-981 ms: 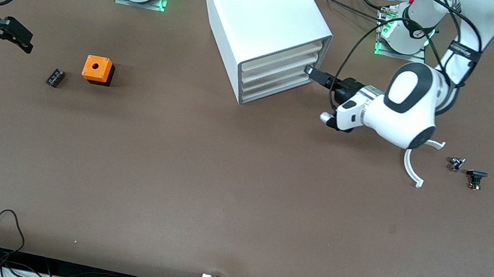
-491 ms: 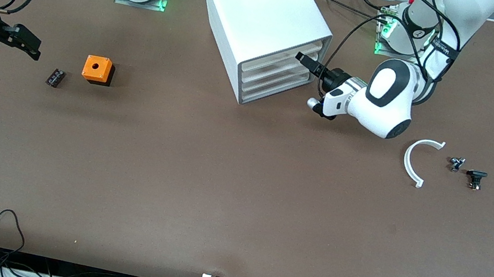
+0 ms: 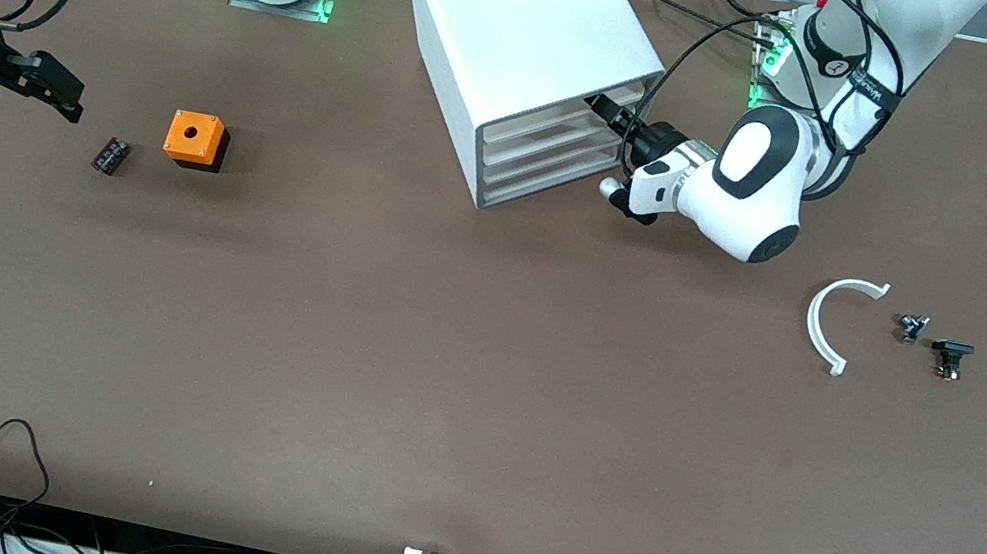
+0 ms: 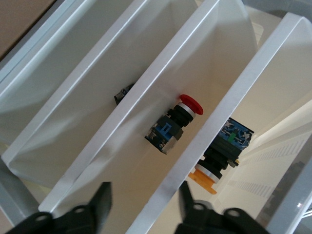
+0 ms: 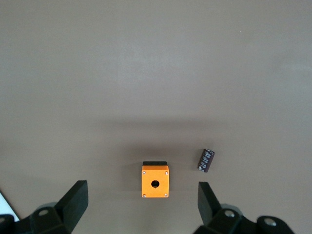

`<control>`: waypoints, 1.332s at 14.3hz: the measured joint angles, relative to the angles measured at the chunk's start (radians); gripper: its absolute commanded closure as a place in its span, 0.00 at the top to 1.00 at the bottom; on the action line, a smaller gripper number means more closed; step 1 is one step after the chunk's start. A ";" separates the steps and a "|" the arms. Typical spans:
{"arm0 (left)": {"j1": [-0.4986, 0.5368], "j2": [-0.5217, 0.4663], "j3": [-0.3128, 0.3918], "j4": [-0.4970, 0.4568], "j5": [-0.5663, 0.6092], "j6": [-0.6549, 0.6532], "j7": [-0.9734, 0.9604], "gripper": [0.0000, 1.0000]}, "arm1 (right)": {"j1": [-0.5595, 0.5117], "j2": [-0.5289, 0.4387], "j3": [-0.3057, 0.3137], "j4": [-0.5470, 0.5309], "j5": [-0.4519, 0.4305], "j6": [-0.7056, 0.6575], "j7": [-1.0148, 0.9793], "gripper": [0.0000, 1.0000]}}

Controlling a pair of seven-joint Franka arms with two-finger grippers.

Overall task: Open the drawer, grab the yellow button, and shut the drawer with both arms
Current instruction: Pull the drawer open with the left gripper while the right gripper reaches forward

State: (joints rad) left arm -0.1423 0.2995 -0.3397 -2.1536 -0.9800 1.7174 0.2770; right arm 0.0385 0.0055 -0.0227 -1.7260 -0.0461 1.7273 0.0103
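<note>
The white drawer cabinet [image 3: 535, 41] stands between the arms' bases. My left gripper [image 3: 604, 108] is at its upper drawer fronts. In the left wrist view the left gripper [image 4: 145, 201] is open, with one finger on each side of a drawer's white edge [image 4: 195, 146], apart from it. The button [image 4: 218, 160], with its orange cap and black-and-blue body, lies inside a drawer just past that edge. My right gripper [image 3: 45, 86] is open and empty over the table near the right arm's end. In the right wrist view it [image 5: 141, 196] hangs above the orange cube.
A red-capped button [image 4: 174, 126] lies in the neighbouring drawer. An orange cube with a hole [image 3: 195, 138] and a small black part [image 3: 111, 154] sit near the right gripper. A white arc [image 3: 826, 320] and two small black parts [image 3: 913, 327] [image 3: 950, 356] lie toward the left arm's end.
My left gripper has moved across and slightly down at the cabinet's upper drawer fronts. My right gripper has shifted slightly toward the orange cube.
</note>
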 measured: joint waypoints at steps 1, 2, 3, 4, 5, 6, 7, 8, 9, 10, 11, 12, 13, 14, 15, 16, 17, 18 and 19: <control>0.001 -0.001 0.000 0.000 0.000 0.000 0.003 0.00 | 0.000 0.000 0.000 0.000 0.000 0.000 0.000 1.00; 0.004 -0.003 0.000 0.002 -0.006 -0.002 0.005 0.00 | 0.000 0.000 0.000 0.000 0.000 0.000 0.000 1.00; 0.010 -0.006 0.000 0.003 -0.007 -0.002 0.015 0.00 | 0.000 0.000 0.000 0.000 0.000 0.000 0.000 1.00; 0.023 -0.007 0.002 0.003 -0.007 0.008 0.022 0.00 | 0.002 0.000 0.000 0.000 0.000 0.000 0.000 1.00; 0.043 -0.009 0.006 0.004 -0.007 0.028 0.023 0.00 | 0.009 0.001 0.000 0.000 -0.001 0.000 0.000 1.00; 0.067 -0.013 0.014 0.007 -0.008 0.043 0.027 0.00 | 0.022 0.002 0.001 0.000 -0.007 0.000 0.000 1.00; 0.091 -0.020 0.027 0.011 -0.012 0.057 0.037 0.00 | 0.043 0.004 0.001 0.000 -0.023 0.000 0.000 1.00; 0.110 -0.027 0.047 0.019 -0.020 0.072 0.051 0.00 | 0.063 0.009 0.002 0.000 -0.038 0.000 0.000 1.00; 0.123 -0.032 0.072 0.029 -0.020 0.088 0.056 0.00 | 0.080 0.014 0.002 0.000 -0.044 0.001 0.002 1.00; 0.134 -0.033 0.094 0.037 -0.020 0.099 0.058 0.00 | 0.089 0.017 0.002 0.000 -0.043 0.003 0.003 1.00; 0.145 -0.033 0.109 0.047 -0.020 0.112 0.059 0.18 | 0.092 0.020 0.002 0.000 -0.041 0.004 0.003 1.00; 0.151 -0.032 0.120 0.061 -0.020 0.126 0.057 0.99 | 0.092 0.021 0.002 0.000 -0.038 0.005 0.003 1.00; 0.156 -0.031 0.125 0.073 -0.020 0.139 0.054 1.00 | 0.095 0.021 0.002 0.000 -0.037 0.005 0.003 1.00; 0.160 -0.029 0.129 0.082 -0.020 0.163 0.043 1.00 | 0.105 0.022 0.003 0.000 -0.036 0.005 0.003 1.00; 0.163 -0.028 0.133 0.087 -0.020 0.186 0.035 1.00 | 0.122 0.023 0.003 0.000 -0.036 0.004 0.003 1.00; 0.168 -0.028 0.136 0.096 -0.019 0.197 0.031 1.00 | 0.140 0.028 0.004 0.000 -0.036 0.003 0.003 1.00; 0.170 -0.029 0.139 0.110 -0.003 0.202 0.029 1.00 | 0.154 0.037 0.004 0.000 -0.036 0.004 0.003 1.00; 0.172 -0.030 0.143 0.129 0.042 0.204 0.027 1.00 | 0.170 0.047 0.005 0.000 -0.035 0.011 0.003 1.00; 0.176 -0.033 0.148 0.155 0.101 0.207 0.026 1.00 | 0.192 0.060 0.005 0.000 -0.035 0.029 0.002 1.00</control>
State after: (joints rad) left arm 0.0337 0.2661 -0.1917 -1.9989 -0.8794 1.9247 0.3030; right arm 0.2309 0.0652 -0.0173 -1.7258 -0.0808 1.7565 0.0126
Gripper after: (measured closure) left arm 0.264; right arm 0.000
